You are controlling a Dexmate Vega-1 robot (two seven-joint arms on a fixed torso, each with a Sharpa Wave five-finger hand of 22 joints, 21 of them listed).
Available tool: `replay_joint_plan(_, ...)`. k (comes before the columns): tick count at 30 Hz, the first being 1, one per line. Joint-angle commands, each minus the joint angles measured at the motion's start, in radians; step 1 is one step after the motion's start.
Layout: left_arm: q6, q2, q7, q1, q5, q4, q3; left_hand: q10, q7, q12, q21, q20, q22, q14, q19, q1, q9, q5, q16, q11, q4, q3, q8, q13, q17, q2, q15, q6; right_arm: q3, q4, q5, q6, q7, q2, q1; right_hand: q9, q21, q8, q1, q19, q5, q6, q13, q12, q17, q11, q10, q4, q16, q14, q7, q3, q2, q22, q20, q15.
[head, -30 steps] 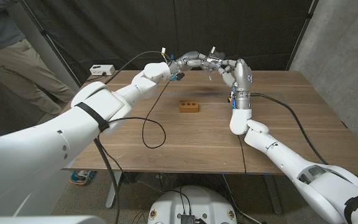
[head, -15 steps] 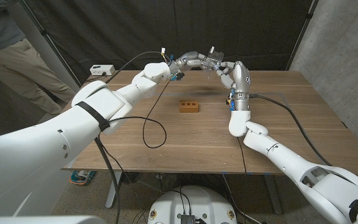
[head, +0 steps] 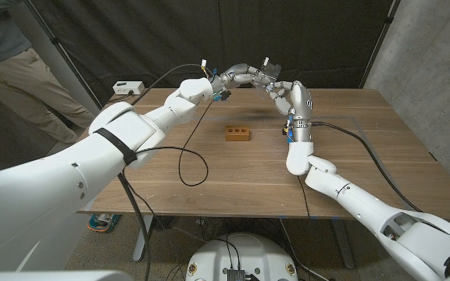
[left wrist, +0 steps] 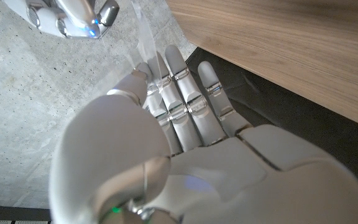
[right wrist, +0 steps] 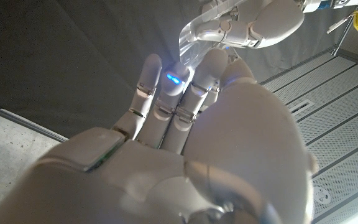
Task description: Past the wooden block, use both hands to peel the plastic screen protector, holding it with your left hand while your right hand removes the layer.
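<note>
Clear plastic screen protector hung in the air beyond the wooden block, pinched by the left hand. The right hand had fingertips closed at its edge; whether it gripped the layer, I couldn't tell. Peeling stage; next the right hand opens.

1. We see even, fairly bright light on the table in the head view, against a dark backdrop.
2. We find both wrist views soft, their near hands blurred.
3. We notice wide-angle bending at the head view's edges.

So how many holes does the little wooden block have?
3, in a row along the top of the wooden block, which lies mid-table, nearer than both hands. Its other sides are hidden.
</note>
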Motion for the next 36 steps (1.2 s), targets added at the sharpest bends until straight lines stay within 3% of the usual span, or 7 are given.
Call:
replay_joint_plan(1, -0.026, 0.011, -0.014, 0.016, -0.004, -0.022, -0.009, 0.009, 0.089, -0.002, 0.003, -0.020, 0.001, 0.007, -0.005, 0.003, 0.123, 0.005, -0.007, -0.002, 0.003, 0.014, 0.037, 0.004, 0.003, 0.010, -0.044, 0.132, -0.003, -0.041, 0.026, -0.003, 0.020, -0.015, -0.022, 0.050, 0.004, 0.005, -0.001, -0.005, 0.010, 0.071, -0.002, 0.009, 0.003, -0.002, -0.003, 0.000, 0.008, -0.009, 0.040, 0.014, 0.006, 0.003, -0.076, -0.008)
replay_joint_plan(15, -0.025, 0.040, -0.037, 0.047, -0.016, -0.090, -0.026, 0.010, 0.091, -0.004, 0.005, -0.021, 0.000, 0.009, -0.005, 0.002, 0.123, 0.005, -0.007, 0.000, 0.002, 0.016, 0.035, 0.003, 0.006, 0.008, -0.044, 0.133, 0.011, -0.069, 0.039, -0.001, 0.042, -0.006, -0.045, 0.056, 0.007, 0.008, -0.008, -0.008, 0.024, 0.070, -0.003, 0.012, 0.002, -0.004, -0.006, 0.000, 0.012, -0.012, 0.040, 0.027, 0.001, 0.006, -0.073, -0.008)
replay_joint_plan(20, 0.070, 0.041, -0.181, 0.058, -0.102, -0.123, -0.064, 0.011, 0.094, -0.004, 0.004, -0.017, 0.001, 0.011, -0.013, 0.004, 0.125, 0.005, -0.007, 0.005, 0.000, 0.017, 0.034, 0.003, 0.007, 0.008, -0.045, 0.131, 0.010, -0.068, 0.029, -0.013, 0.020, 0.006, -0.046, 0.058, 0.010, 0.009, -0.015, -0.009, 0.029, 0.069, -0.005, 0.013, 0.002, -0.005, -0.006, 0.002, 0.014, -0.013, 0.040, 0.031, 0.001, 0.009, -0.074, -0.008)
replay_joint_plan(28, 0.259, 0.066, -0.326, 0.089, -0.200, -0.231, -0.099, -0.046, 0.097, -0.017, -0.040, 0.079, 0.000, -0.074, -0.156, 0.003, 0.164, 0.007, -0.034, 0.019, 0.008, 0.022, 0.043, 0.028, 0.025, 0.029, -0.035, 0.091, 0.020, -0.068, 0.064, 0.011, 0.025, 0.023, -0.048, 0.062, 0.012, 0.009, -0.020, -0.009, 0.035, 0.064, -0.004, 0.015, 0.002, -0.009, -0.008, 0.001, 0.017, -0.013, 0.033, 0.038, -0.003, 0.011, -0.073, -0.008)
replay_joint_plan(30, 0.318, 0.072, -0.352, 0.096, -0.225, -0.256, -0.107, -0.092, 0.080, -0.044, -0.058, 0.105, -0.002, -0.132, -0.193, 0.006, 0.183, 0.008, -0.056, 0.011, 0.007, 0.029, 0.058, 0.017, 0.026, 0.032, -0.037, 0.083, 0.020, -0.064, 0.063, 0.018, 0.021, 0.025, -0.046, 0.063, 0.013, 0.009, -0.022, -0.010, 0.036, 0.063, -0.003, 0.016, 0.002, -0.008, -0.009, 0.002, 0.018, -0.014, 0.034, 0.039, -0.004, 0.013, -0.073, -0.008)
replay_joint_plan(33, 0.422, 0.095, -0.338, 0.123, -0.253, -0.337, -0.115, -0.222, 0.112, -0.125, -0.079, 0.129, -0.001, -0.256, -0.230, 0.010, 0.208, 0.007, -0.083, 0.011, 0.003, 0.042, 0.092, -0.017, 0.009, 0.027, -0.036, 0.090, 0.018, -0.068, 0.052, 0.020, 0.019, 0.022, -0.047, 0.063, 0.013, 0.009, -0.022, -0.011, 0.037, 0.063, -0.005, 0.015, 0.002, -0.009, -0.009, 0.001, 0.018, -0.014, 0.033, 0.041, -0.004, 0.013, -0.072, -0.008)
replay_joint_plan(36, 0.513, 0.121, -0.281, 0.155, -0.272, -0.423, -0.123, -0.227, 0.127, -0.136, -0.085, 0.132, -0.002, -0.273, -0.239, 0.013, 0.209, 0.007, -0.082, 0.009, 0.001, 0.051, 0.098, -0.026, -0.001, 0.027, -0.038, 0.091, 0.019, -0.072, 0.048, 0.016, 0.016, 0.022, -0.050, 0.064, 0.014, 0.010, -0.024, -0.011, 0.039, 0.063, -0.004, 0.016, 0.002, -0.009, -0.010, 0.002, 0.019, -0.014, 0.033, 0.044, -0.004, 0.015, -0.072, -0.008)
